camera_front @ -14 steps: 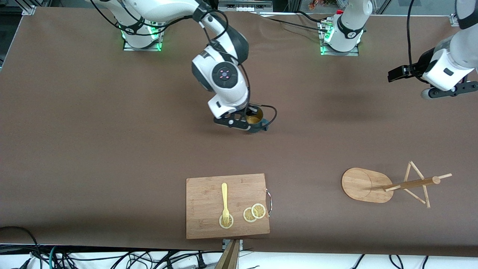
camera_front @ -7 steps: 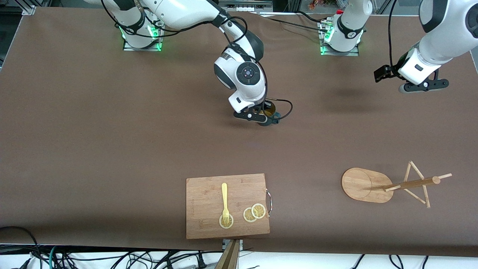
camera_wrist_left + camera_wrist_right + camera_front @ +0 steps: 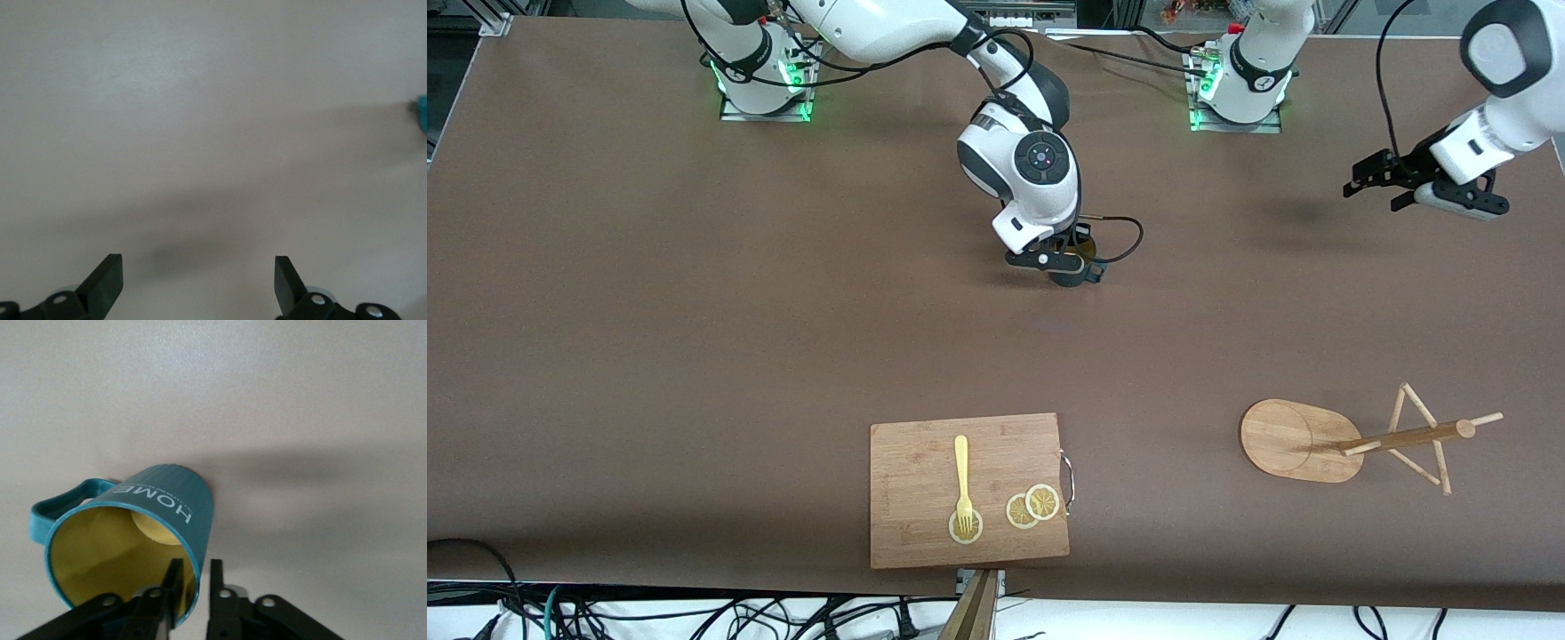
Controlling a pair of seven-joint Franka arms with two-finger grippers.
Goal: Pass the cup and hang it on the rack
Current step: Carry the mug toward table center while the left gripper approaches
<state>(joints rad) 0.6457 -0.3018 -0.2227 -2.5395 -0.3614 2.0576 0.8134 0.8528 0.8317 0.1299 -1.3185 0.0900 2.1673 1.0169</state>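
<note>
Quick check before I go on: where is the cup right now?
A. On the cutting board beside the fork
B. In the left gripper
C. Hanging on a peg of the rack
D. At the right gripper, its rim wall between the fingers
D: the right wrist view shows the cup with its rim wall between the fingers of the right gripper; the rack has nothing on its pegs.
</note>
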